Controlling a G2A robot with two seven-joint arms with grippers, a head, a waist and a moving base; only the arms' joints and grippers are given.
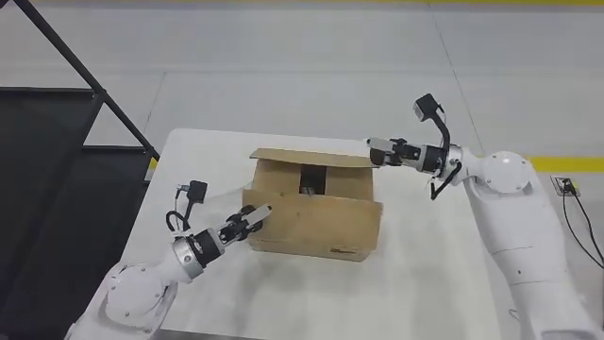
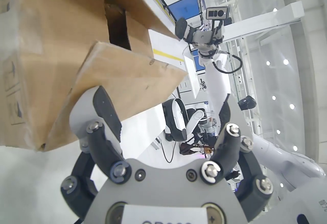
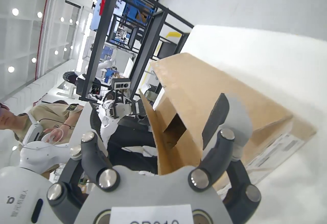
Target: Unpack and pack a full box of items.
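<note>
We see box (image 1: 316, 219) on table (image 1: 434, 274); left gripper (image 1: 255, 216) wide open beside near flap (image 2: 122, 87), right gripper (image 1: 377, 149) open at far flap (image 1: 311, 159), neither gripping.

Box (image 1: 316, 222) blocks the middle of the bench (image 1: 434, 264). Its flaps (image 1: 311, 159) leave a narrow gap (image 1: 311, 181) on top. Left hand (image 1: 253, 219) and right hand (image 1: 376, 148) crowd its ends. There is room to pass right of it.

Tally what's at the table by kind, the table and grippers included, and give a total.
box: 1
table: 1
grippers: 2, the left gripper and the right gripper
Total: 4
</note>
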